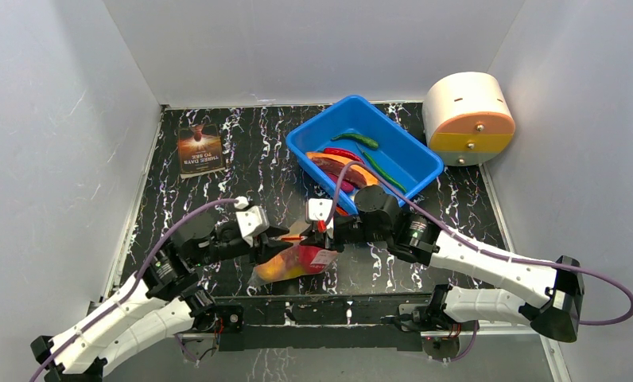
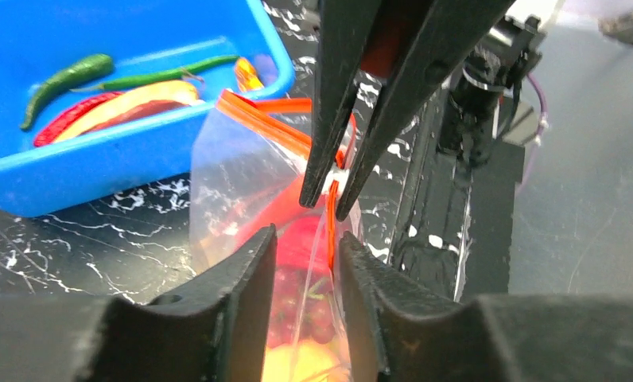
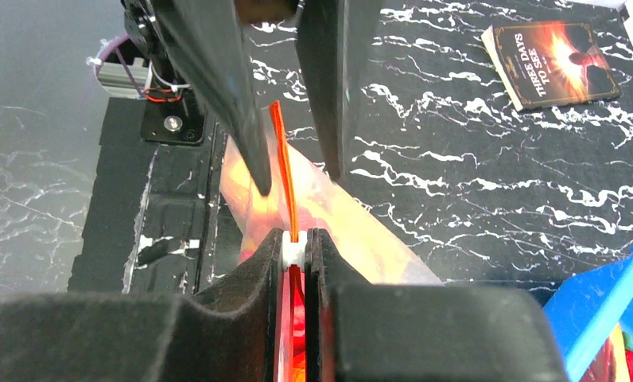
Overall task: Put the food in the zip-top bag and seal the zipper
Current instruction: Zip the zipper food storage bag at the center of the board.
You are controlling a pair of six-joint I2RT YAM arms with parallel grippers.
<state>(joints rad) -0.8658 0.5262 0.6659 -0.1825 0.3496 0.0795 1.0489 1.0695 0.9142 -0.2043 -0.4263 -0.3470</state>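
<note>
The zip-top bag (image 1: 297,263) lies at the near middle of the table with a red fruit (image 2: 297,247), purple grapes (image 2: 313,310) and a yellow fruit inside. Its orange zipper (image 3: 281,159) stands up along the mouth. My right gripper (image 1: 321,231) is shut on the white slider (image 3: 295,251) of the zipper. My left gripper (image 1: 285,236) is open, its fingers (image 2: 250,270) straddling the bag's mouth edge just in front of the slider, without pinching it. Green chilies (image 1: 355,139) and a red chili (image 1: 341,153) lie in the blue tub.
The blue tub (image 1: 425,163) stands behind the bag, right of centre. A brown printed book (image 1: 199,149) lies at the back left. A white and orange cylinder (image 1: 467,118) stands at the back right. Grey walls close in on the sides.
</note>
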